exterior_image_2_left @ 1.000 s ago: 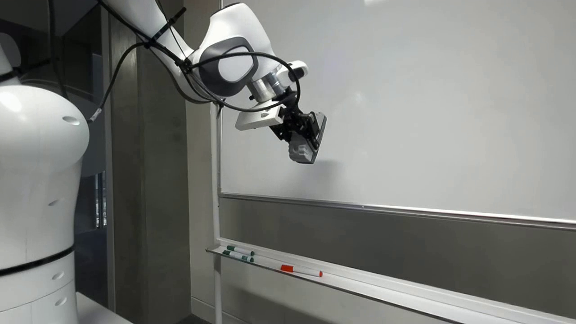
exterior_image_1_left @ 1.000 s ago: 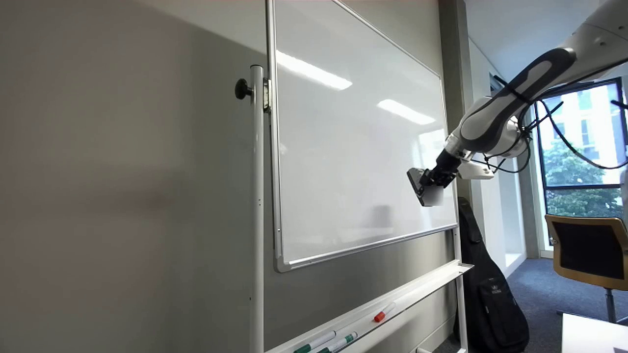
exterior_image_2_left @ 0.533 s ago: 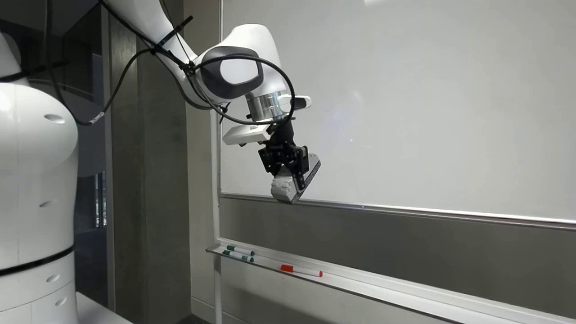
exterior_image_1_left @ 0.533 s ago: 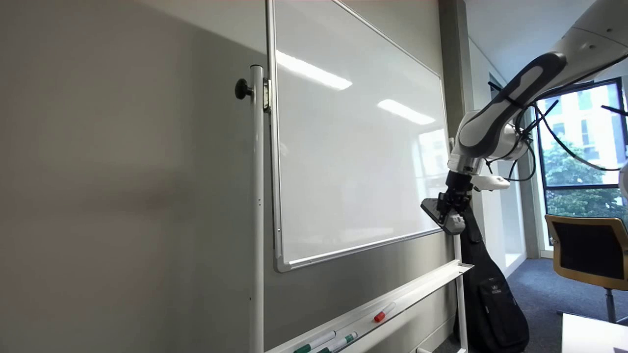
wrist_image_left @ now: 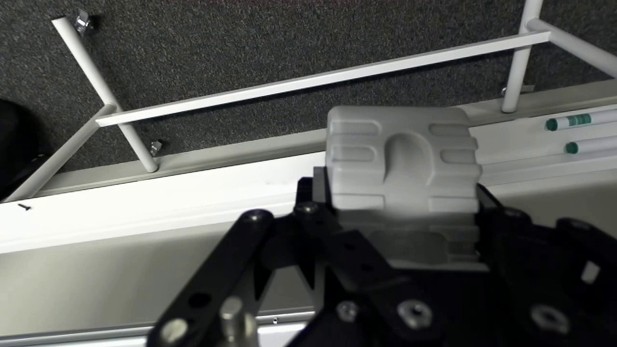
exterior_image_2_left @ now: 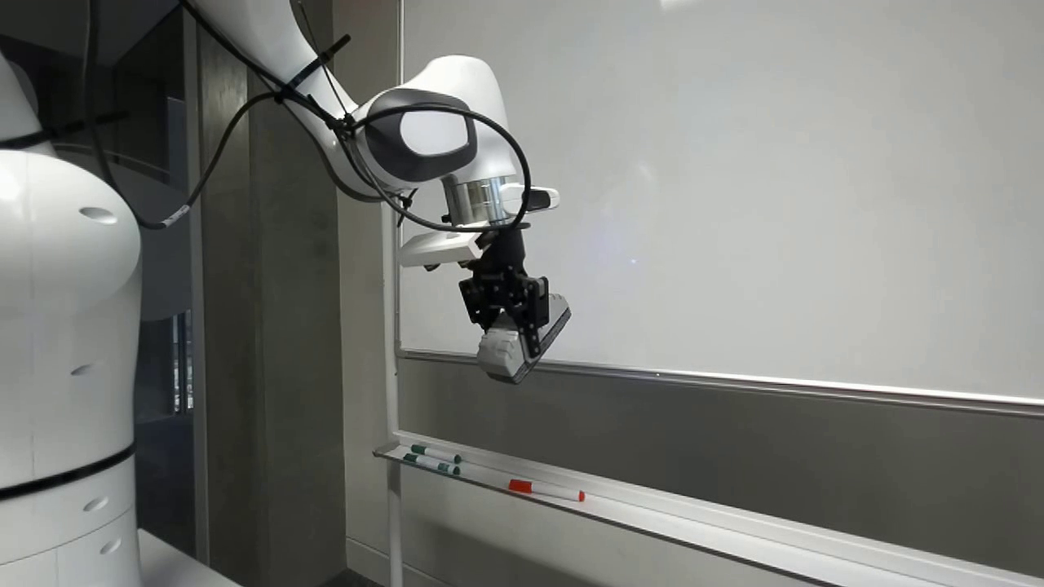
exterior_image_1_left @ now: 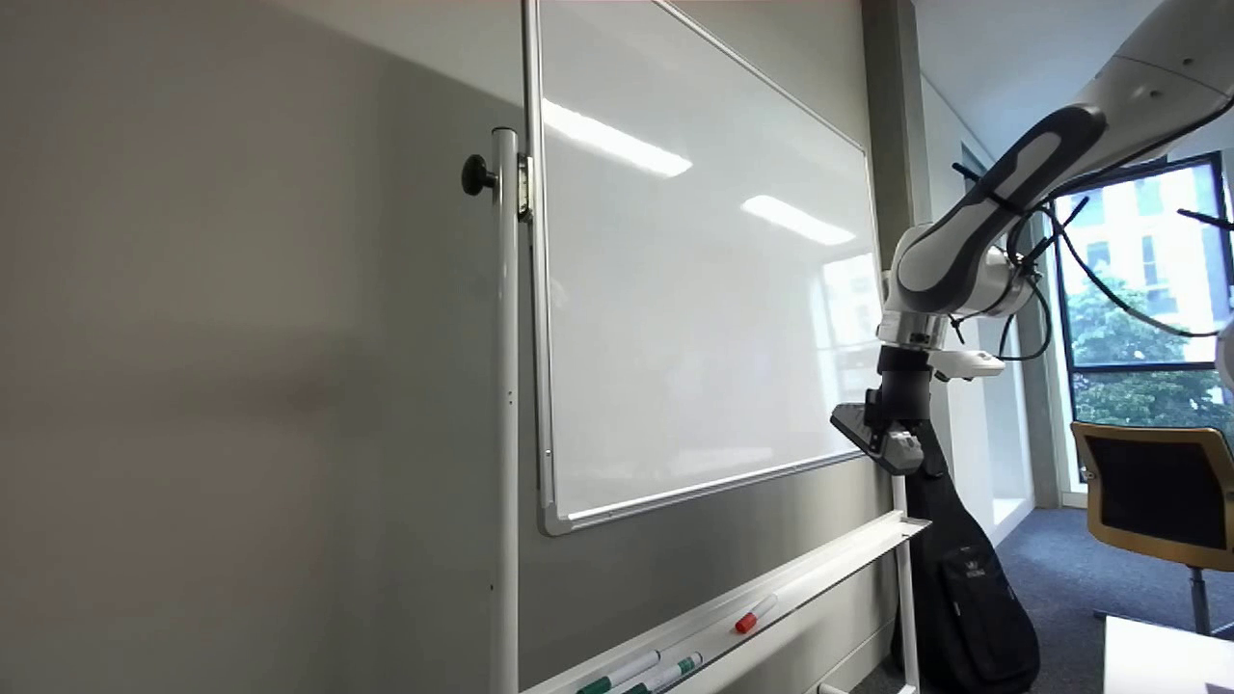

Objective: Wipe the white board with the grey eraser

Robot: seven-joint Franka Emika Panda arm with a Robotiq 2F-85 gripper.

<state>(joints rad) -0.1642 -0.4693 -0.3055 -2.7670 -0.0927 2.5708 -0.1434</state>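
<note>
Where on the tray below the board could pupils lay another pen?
The long stretch of tray running from the red-capped pen away from the two green-capped pens looks free, barring a small dark bit; a short gap separates red from green. The green end is crowded. Higher up, the gripper holds the eraser.

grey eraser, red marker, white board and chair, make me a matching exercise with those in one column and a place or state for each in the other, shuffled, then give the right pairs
Things
1. grey eraser
2. red marker
3. white board
4. chair

Places and states
A. lying on the tray
B. standing on the floor
C. held tilted in the gripper
D. upright, large and glossy

Right pairs
1-C
2-A
3-D
4-B
</note>
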